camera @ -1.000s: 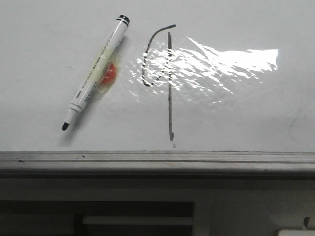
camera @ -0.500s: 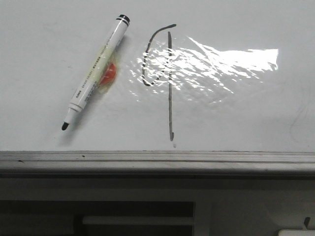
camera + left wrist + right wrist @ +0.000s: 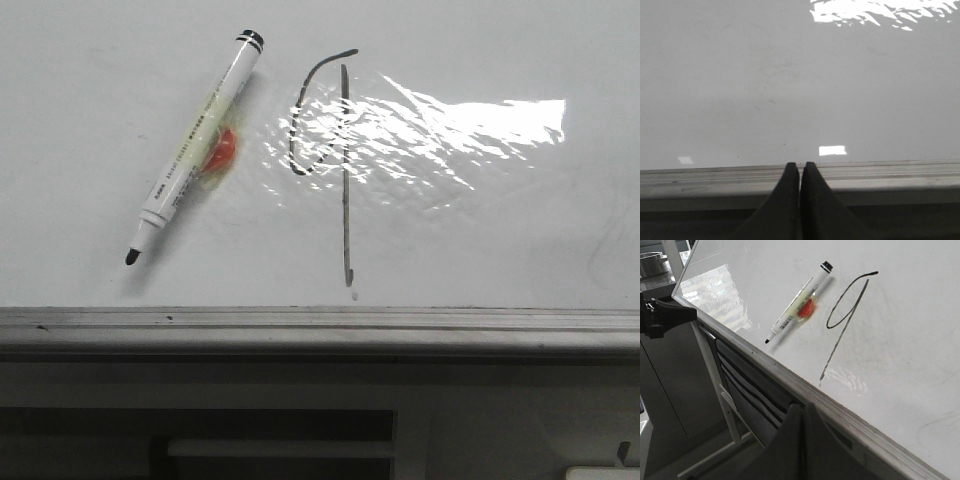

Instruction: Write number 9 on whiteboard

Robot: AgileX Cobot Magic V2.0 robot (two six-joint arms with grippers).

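Observation:
The number 9 [image 3: 345,160] is drawn in thin dark line on the whiteboard [image 3: 480,230], a narrow loop joined to a long stem; it also shows in the right wrist view [image 3: 845,325]. A white marker pen with a black tip [image 3: 190,150] lies on the board left of the 9, over an orange-red spot [image 3: 222,150]. No gripper shows in the front view. My left gripper [image 3: 800,165] is shut and empty at the board's ledge. My right gripper [image 3: 802,407] is shut and empty, below the board's ledge, apart from the pen [image 3: 797,302].
A grey grooved metal ledge [image 3: 320,325] runs along the board's near edge. A bright glare patch [image 3: 450,125] lies right of the 9. Below the ledge are a dark slatted panel [image 3: 752,390] and a white stand frame [image 3: 710,370]. My left arm's gripper [image 3: 662,316] shows at the right wrist view's edge.

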